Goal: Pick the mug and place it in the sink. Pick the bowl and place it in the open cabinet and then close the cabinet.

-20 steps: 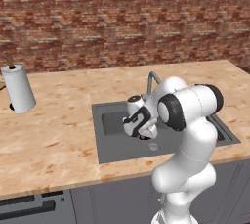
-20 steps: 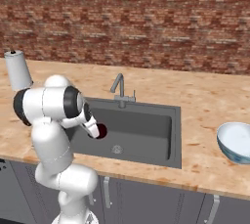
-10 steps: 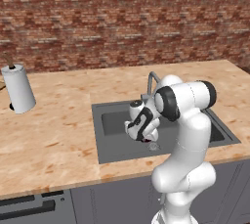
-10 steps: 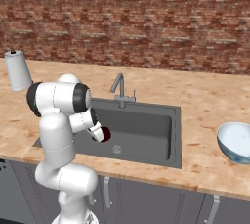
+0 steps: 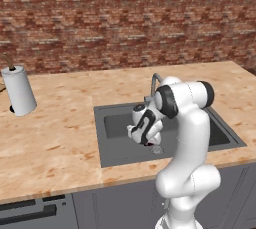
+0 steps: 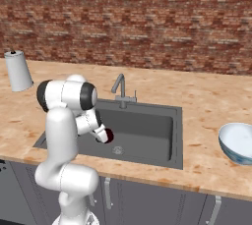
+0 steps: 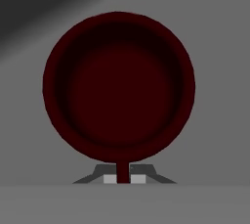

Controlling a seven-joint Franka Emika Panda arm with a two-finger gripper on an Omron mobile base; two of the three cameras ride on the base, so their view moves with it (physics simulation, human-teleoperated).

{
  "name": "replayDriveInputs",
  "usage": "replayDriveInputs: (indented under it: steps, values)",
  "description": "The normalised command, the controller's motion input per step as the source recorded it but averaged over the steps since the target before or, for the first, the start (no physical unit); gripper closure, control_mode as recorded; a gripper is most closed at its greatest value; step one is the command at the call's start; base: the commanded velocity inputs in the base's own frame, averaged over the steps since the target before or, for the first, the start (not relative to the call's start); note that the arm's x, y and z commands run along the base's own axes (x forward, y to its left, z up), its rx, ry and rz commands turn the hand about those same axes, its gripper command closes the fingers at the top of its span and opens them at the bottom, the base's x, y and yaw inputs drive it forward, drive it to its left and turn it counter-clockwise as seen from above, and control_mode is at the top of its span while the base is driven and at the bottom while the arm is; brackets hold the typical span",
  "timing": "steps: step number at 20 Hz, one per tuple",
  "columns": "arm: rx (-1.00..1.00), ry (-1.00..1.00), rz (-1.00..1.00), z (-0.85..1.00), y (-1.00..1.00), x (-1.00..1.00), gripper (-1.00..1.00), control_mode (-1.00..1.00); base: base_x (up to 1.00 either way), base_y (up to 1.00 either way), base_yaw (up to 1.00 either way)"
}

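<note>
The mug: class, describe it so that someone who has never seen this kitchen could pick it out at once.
Find the dark grey sink sunk into the wooden counter below the brick wall. Low over its basin, near the drain, the gripper is shut on the mug. It is small, round and dark maroon, unlike the large white bowl on the counter.

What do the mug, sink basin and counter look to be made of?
Mug: glossy dark maroon, probably glazed ceramic. Sink: matte dark grey, uniform, maybe composite or coated metal. Counter: speckled tan, mottled like polished stone or laminate.
</note>
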Motion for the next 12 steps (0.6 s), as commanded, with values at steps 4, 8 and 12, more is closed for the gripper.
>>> replayDriveInputs:
  steps: [4,8,12]
  values:
    - [0.00,0.03,0.02,-0.33,-0.04,0.23,1.00,-1.00,0.00,0.00,0.00]
    - [0.00,0.00,0.04,-0.27,-0.05,0.27,1.00,-1.00,0.00,0.00,0.00]
    - [0.00,0.00,0.04,-0.20,-0.02,0.29,1.00,-1.00,0.00,0.00,0.00]
